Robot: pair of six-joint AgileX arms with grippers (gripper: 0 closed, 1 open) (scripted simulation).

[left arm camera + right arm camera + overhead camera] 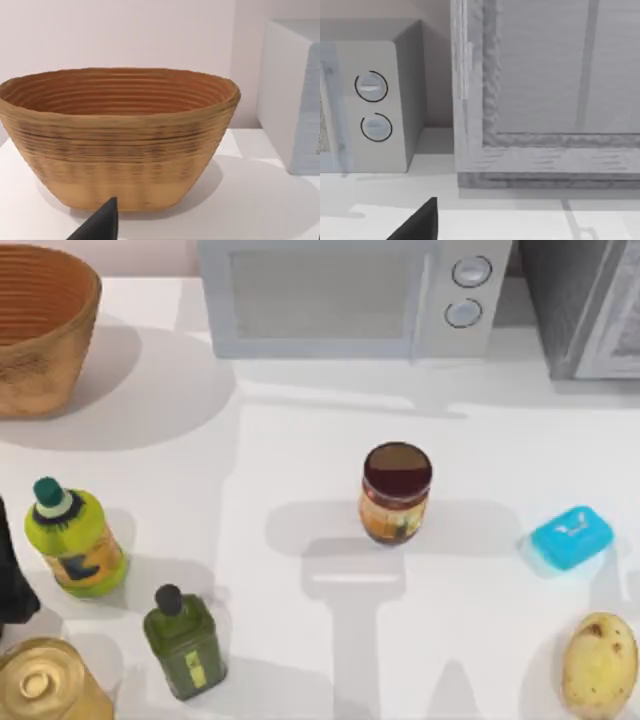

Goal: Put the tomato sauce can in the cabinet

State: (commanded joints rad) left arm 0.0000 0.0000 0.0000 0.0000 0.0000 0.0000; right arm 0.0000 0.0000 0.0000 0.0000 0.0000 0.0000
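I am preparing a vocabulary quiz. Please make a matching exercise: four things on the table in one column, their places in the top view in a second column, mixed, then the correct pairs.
Things:
1. tomato sauce can
2. basket
3. potato
4. cabinet

Places:
A. back right corner
B. middle of the table
C. back left corner
D. front right corner

Pairs: 1-B, 2-C, 3-D, 4-A

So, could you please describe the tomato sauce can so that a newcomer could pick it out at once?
Start at the light grey two-knobbed microwave at the table's back edge and come straight forward to the middle of the white table. The small upright tomato sauce can stands there alone. Its dark maroon top and orange-yellow label set it apart from the blue soap bar and the yellowish potato to its right.
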